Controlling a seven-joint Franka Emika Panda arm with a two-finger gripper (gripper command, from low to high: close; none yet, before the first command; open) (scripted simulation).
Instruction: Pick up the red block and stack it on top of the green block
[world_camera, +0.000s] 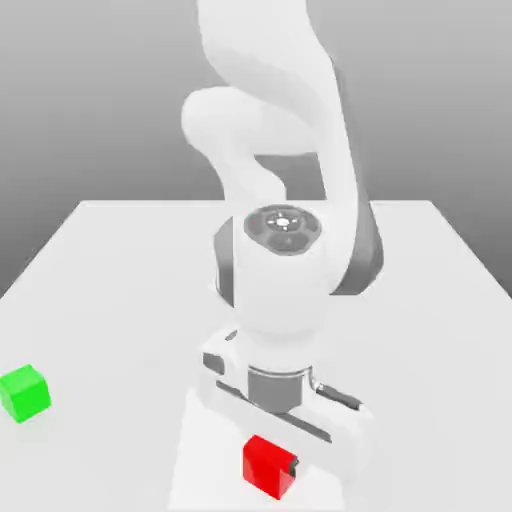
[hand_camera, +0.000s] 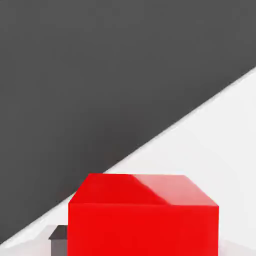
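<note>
The robot arm bent low over the white counter (world_camera: 110, 260), its tool (world_camera: 272, 465) lowered around the red block (world_camera: 266, 464) near the front edge of the surface. In the exterior view the red block sat directly beneath the white hand, with a dark fingertip (world_camera: 293, 466) pressed against its side toward that view's right; the opposite finger was hidden behind the cube. The tool's jaws appeared closed in on the red block, gripping it from both sides, with the block resting low at counter level.

From the hand view, the red block (hand_camera: 145, 220) loomed close beneath the camera, its top face and one broad side lit, and a dark grey fingertip (hand_camera: 59, 240) showed just beside its lower corner.

The green block (world_camera: 24, 392) sat alone on the counter, well apart from the tool, toward the exterior view's left and near that side's edge.
</note>
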